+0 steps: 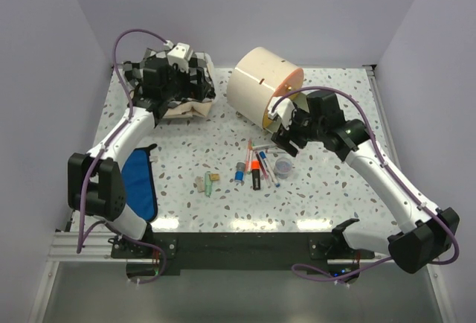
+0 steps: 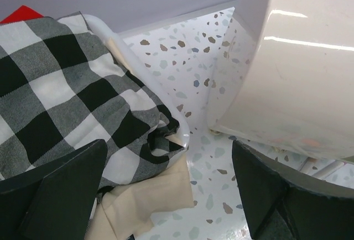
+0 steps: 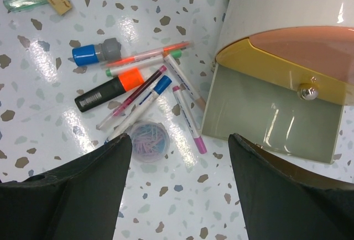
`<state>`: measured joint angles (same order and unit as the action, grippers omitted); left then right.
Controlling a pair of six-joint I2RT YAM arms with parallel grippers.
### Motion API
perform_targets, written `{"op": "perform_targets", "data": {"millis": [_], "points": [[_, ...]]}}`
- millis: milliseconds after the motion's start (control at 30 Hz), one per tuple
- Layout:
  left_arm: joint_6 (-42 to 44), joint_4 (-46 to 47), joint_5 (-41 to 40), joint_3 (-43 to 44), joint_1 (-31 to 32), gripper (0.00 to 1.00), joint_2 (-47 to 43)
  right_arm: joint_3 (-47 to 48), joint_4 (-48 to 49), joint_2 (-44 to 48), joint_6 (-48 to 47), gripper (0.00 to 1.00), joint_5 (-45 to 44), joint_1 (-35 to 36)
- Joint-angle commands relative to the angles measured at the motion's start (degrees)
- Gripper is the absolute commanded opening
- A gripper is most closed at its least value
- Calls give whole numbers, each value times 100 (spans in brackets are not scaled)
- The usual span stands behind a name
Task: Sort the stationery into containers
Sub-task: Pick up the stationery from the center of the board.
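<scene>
Right end effector (image 3: 180,140) near stationery (image 3: 133,79)

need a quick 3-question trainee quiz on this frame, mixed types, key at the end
1. True or false: the right gripper is shut on a pen.
2. The left gripper is over: A) the erasers B) the checked cloth C) the clear pot.
3. Complete: the orange highlighter lies on the ____.
Key: 1 false, its jaws stand open and empty; 2 B; 3 table.
</scene>
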<state>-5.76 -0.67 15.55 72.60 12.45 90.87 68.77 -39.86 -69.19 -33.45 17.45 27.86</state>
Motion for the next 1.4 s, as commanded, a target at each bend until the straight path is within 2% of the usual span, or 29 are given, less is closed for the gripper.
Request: {"op": "perform_targets", "data": {"millis": [0, 500, 800, 900, 1033, 1200, 1333, 1367], "points": [[-48, 453, 36, 360, 38, 100, 97, 224, 145, -121, -3, 75, -40, 18], [-39, 576, 18, 650, 170, 100, 493, 101, 75, -42, -91, 77, 13, 18], [100, 480, -8, 659, 232, 100, 344, 136, 224, -112, -82, 77, 21, 18], [320, 357, -105, 624, 232, 100, 160, 294, -21, -261, -521, 77, 301, 18], [768, 216, -201, 326, 214, 100, -200, 977, -434, -813, -942, 78, 556, 18], [875, 75, -166, 35, -172, 100, -631, 1647, -690, -1535, -1944, 78, 628, 202], [673, -337, 36, -35, -908, 100, -869, 2427, -979, -2264, -3139, 71, 742, 448], [664, -494, 1, -9, -1006, 100, -913, 2622, -1119, -2631, -3315, 65, 803, 518]]}}
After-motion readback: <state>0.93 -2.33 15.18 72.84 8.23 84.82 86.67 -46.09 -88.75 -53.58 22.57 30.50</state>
